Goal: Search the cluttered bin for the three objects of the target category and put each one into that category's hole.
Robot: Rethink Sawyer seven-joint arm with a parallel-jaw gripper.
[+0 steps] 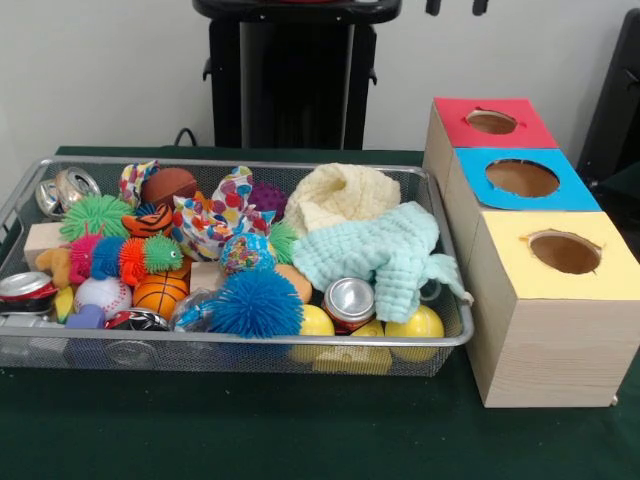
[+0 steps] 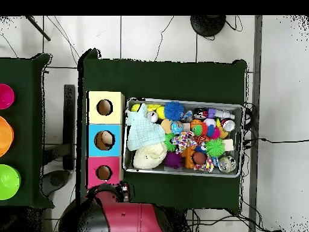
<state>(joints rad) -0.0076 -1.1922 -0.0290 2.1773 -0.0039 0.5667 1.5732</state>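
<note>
The cluttered bin (image 1: 200,341), a wide silver wire-mesh tray, sits on the green table; the overhead view shows it too (image 2: 181,100). It holds soda cans (image 1: 350,300) (image 1: 65,190), yellow balls (image 1: 420,322), a blue spiky ball (image 1: 257,303), a small basketball (image 1: 160,292), a baseball (image 1: 102,295), a mint cloth (image 1: 385,250) and a cream cloth (image 1: 345,195). Beside it stand three wooden boxes with holes: red top (image 1: 455,115), blue top (image 1: 575,195), yellow top (image 1: 520,270). My gripper (image 1: 456,6) shows only its tips at the top edge, apart and empty, well above the boxes.
The black pedestal (image 1: 295,70) stands behind the bin. In the overhead view the red arm (image 2: 130,217) is folded at the base, and a second green table at the left carries pink (image 2: 5,96) and green (image 2: 9,181) bowls. Cables lie on the floor.
</note>
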